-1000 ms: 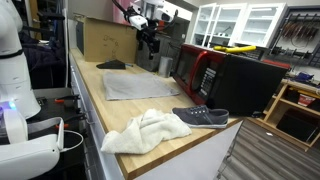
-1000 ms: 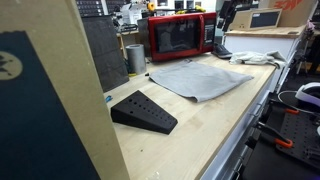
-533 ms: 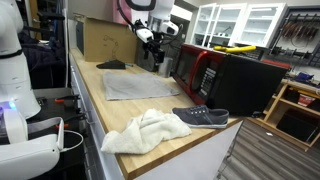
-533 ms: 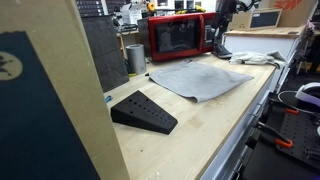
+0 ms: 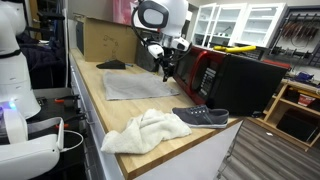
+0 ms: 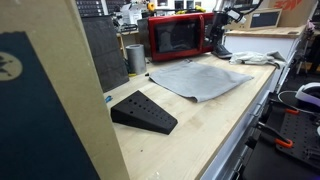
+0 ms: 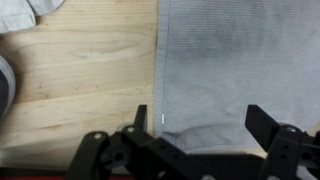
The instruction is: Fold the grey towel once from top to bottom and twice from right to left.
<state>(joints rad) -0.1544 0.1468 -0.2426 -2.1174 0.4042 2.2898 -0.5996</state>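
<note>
A cream towel and a sneaker lay at the near end of the counter in an exterior view. Beyond them the grey towel lay spread flat and unfolded. Farther back the gripper hung open above the towel's edge, beside a red microwave.

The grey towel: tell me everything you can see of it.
The grey towel is a thin, plain mid-grey cloth, roughly rectangular. It lies spread flat on the wooden counter, apparently unfolded and slightly wrinkled. The wrist view shows a fine ribbed weave and one straight edge against bare wood. Only the counter visibly touches it. The open gripper hangs above that edge.
</note>
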